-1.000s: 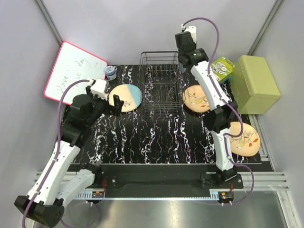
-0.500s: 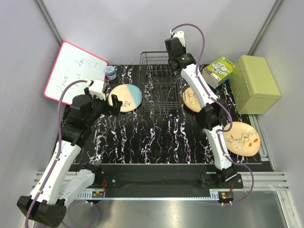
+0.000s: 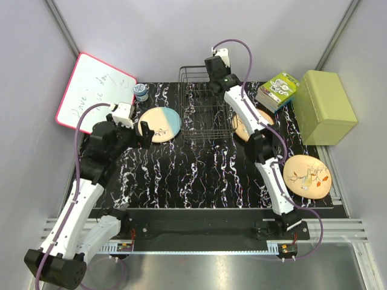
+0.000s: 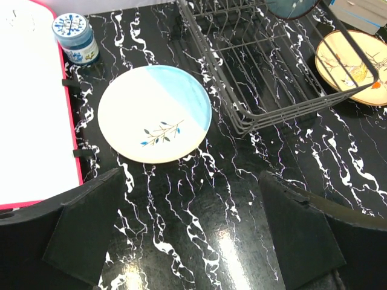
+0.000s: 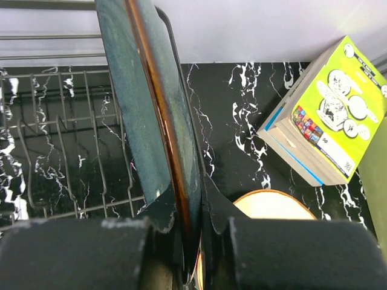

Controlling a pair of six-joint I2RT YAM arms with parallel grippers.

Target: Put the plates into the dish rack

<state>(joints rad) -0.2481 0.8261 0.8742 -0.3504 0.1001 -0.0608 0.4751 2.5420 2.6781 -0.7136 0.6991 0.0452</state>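
Four plates share the black marbled surface (image 3: pixel 199 175) with the dish rack (image 3: pixel 204 115), and none of them sits in a slot yet. The rack stands at the far middle with its uprights pointing up, so each plate has to go in on edge. That explains your right gripper (image 5: pixel 190 220). It reaches over the rack's far right part, clamped on the rim of the dark blue-grey plate (image 5: pixel 145 121), and holds it upright above the wires. To my eye it is about ready to lower between two uprights.

The beige-and-blue plate (image 4: pixel 154 115) lies flat just left of the rack. Your left gripper (image 4: pixel 190 181) hovers near it with its jaws spread wide and nothing in them, probably staged for the next pick. One orange-tan plate (image 4: pixel 344 66) lies flat just right of the rack, and the other orange-tan plate (image 3: pixel 306 175) lies nearer you, well apart from the rack.
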